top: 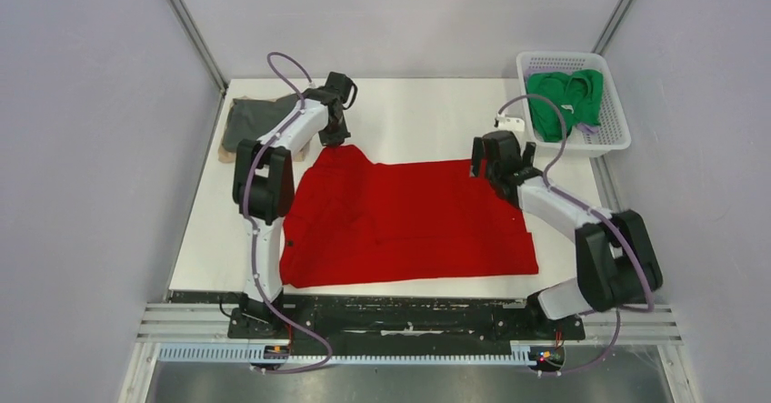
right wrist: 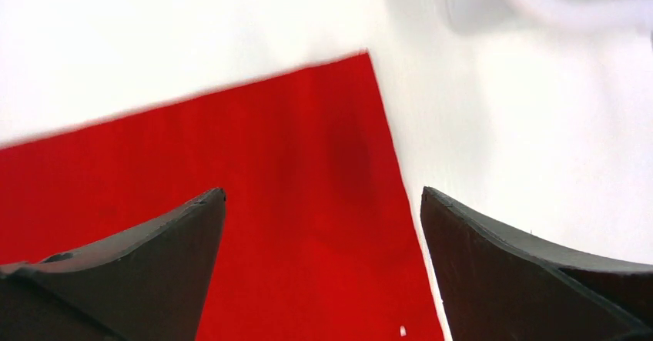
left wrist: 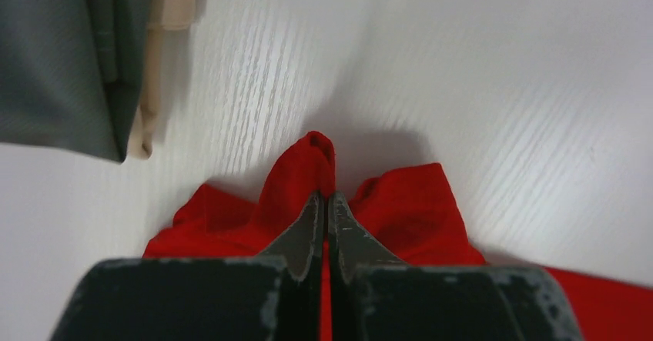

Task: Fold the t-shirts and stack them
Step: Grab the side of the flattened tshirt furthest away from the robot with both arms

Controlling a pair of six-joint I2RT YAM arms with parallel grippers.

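A bright red t-shirt (top: 405, 219) lies spread across the middle of the white table. My left gripper (top: 334, 139) is at its far left corner, shut on a pinched-up fold of the red cloth (left wrist: 308, 168). My right gripper (top: 491, 168) hovers over the shirt's far right corner (right wrist: 339, 148), jaws wide open with nothing between them. A dark grey t-shirt (top: 250, 119) lies folded on top of a tan one (left wrist: 173, 2) at the far left. A green t-shirt (top: 564, 98) sits crumpled in the basket.
The white lattice basket (top: 607, 139) stands at the far right corner, just beyond my right gripper. Grey walls close in both sides, and a black rail runs along the table's near edge (top: 409, 307).
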